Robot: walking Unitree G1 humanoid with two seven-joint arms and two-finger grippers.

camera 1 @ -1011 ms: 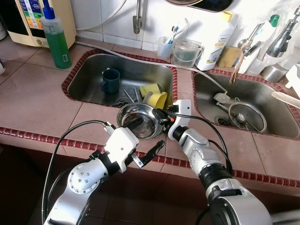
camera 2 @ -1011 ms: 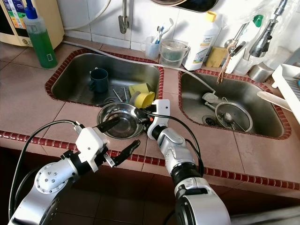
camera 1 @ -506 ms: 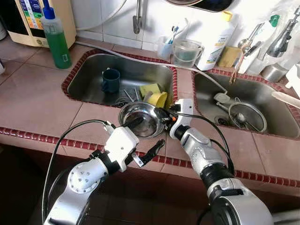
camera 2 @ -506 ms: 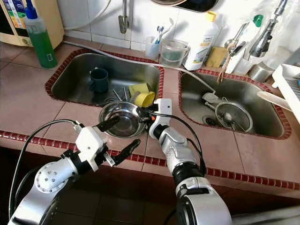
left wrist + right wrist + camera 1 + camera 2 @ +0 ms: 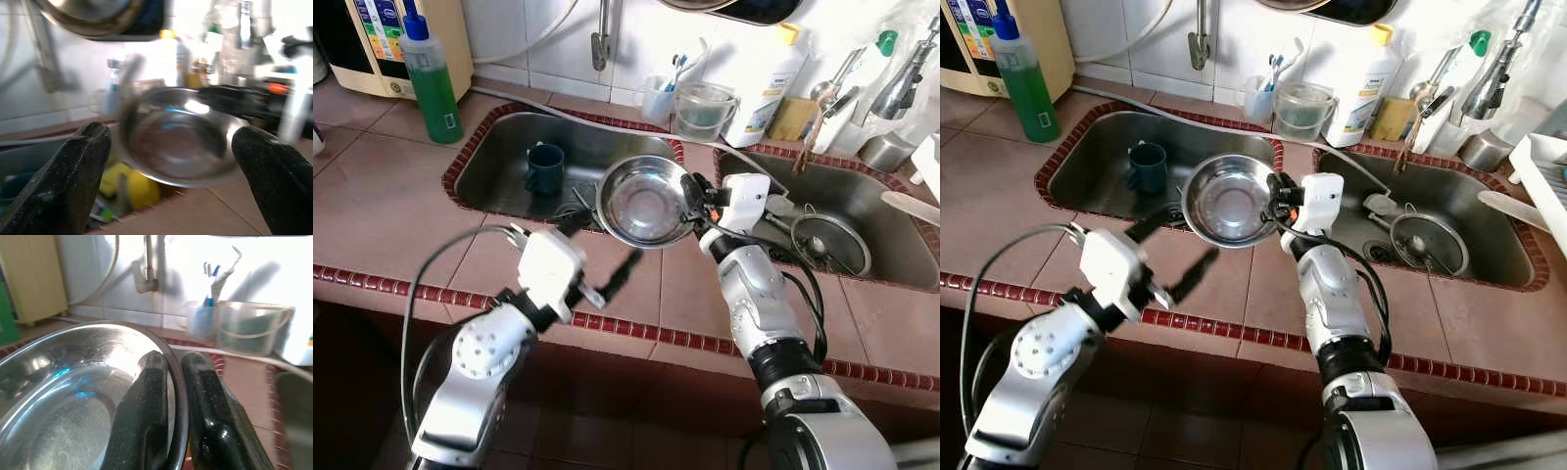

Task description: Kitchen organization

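My right gripper (image 5: 690, 201) is shut on the rim of a steel bowl (image 5: 643, 202), holding it in the air over the front right corner of the left sink. In the right wrist view the two fingers (image 5: 205, 411) pinch the bowl's rim (image 5: 178, 382). My left gripper (image 5: 595, 253) stands open above the front counter, just in front of and below the bowl, with nothing between its fingers. The left wrist view looks between its fingertips (image 5: 73, 171) at the blurred bowl (image 5: 178, 134).
The left sink (image 5: 499, 162) holds a dark blue mug (image 5: 544, 167), cutlery and yellow items. The right sink (image 5: 901, 245) holds a strainer (image 5: 830, 245). A green soap bottle (image 5: 429, 83), a toothbrush cup (image 5: 658, 96), a clear jug (image 5: 702, 110) and a white bottle (image 5: 762, 83) line the back.
My right gripper has lifted the steel bowl off the counter edge and carried it up and back toward the divider. My left arm has swung slightly left, still open.
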